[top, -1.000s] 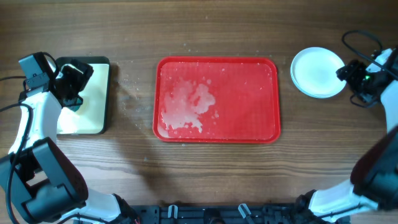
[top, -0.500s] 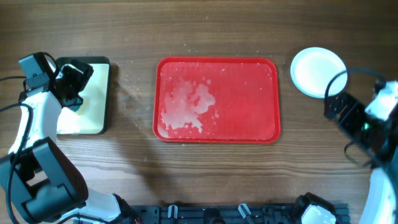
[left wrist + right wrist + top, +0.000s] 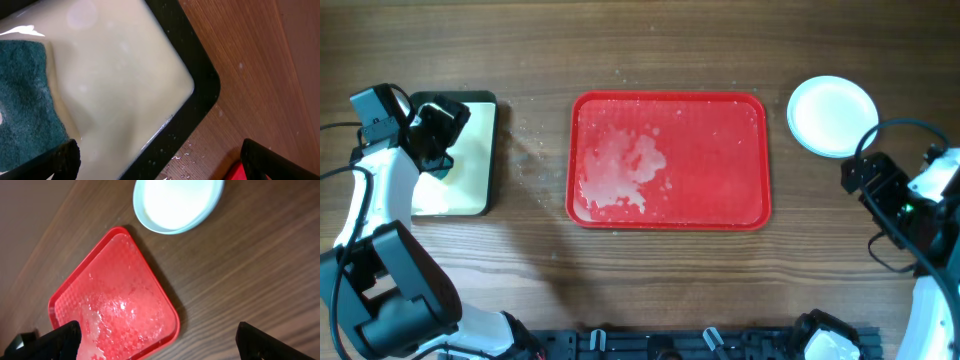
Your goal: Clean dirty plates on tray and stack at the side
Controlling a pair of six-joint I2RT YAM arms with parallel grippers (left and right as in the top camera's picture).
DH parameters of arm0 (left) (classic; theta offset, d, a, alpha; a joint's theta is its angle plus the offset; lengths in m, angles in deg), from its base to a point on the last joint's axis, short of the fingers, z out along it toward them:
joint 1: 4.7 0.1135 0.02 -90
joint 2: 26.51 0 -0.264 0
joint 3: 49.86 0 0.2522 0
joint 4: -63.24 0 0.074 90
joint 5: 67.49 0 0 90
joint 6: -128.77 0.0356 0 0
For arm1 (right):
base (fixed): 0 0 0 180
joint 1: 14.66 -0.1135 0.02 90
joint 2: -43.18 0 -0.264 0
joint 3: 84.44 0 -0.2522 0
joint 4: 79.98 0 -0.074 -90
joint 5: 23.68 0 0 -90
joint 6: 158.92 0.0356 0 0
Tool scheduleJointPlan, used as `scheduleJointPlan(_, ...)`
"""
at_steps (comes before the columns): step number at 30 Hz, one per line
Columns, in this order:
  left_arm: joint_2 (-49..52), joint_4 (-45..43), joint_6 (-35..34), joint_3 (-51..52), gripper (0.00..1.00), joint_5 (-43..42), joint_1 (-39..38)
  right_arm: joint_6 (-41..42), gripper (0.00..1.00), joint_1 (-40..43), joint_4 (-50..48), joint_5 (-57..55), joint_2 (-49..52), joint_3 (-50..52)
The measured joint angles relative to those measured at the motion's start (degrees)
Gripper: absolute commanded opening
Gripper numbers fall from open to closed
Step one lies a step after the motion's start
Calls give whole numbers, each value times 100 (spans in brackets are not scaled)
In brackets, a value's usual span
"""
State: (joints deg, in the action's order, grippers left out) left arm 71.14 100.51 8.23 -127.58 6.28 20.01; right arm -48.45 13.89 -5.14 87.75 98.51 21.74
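The plates (image 3: 832, 116) sit stacked on the table at the far right, white on top with a pale blue rim showing below; they also show in the right wrist view (image 3: 177, 202). The red tray (image 3: 668, 160) lies in the middle with no plates on it, and white foam (image 3: 622, 172) covers its left half; its corner shows in the right wrist view (image 3: 115, 300). My right gripper (image 3: 860, 178) is open and empty, in front of the stack and right of the tray. My left gripper (image 3: 438, 140) is open and empty above the black-rimmed tray.
A small black-rimmed tray (image 3: 480, 150) with a pale inside lies at the far left, holding a teal sponge (image 3: 25, 100). Water drops (image 3: 532, 150) dot the wood between it and the red tray. Cables hang near the right arm.
My right gripper has drawn back from beside the plate stack toward the front right of the table. The stack stays in place. The left arm has not moved.
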Motion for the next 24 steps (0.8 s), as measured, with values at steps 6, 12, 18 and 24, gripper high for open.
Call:
scheduleJointPlan(6,0,-2,0,0,100,2,0,-203,100,-820,-1458,227,-413,713)
scheduleJointPlan(12,0,-7,0,0,100,-4,0,-302,100,-2356,-3320,31,-2369,2339)
scheduleJointPlan(18,0,-2,0,0,100,-15,0,-297,100,-2579,-3906,-131,-3545,3547)
scheduleJointPlan(24,0,0,0,0,100,-17,0,-157,100,-2579,-4804,-227,-4430,4387)
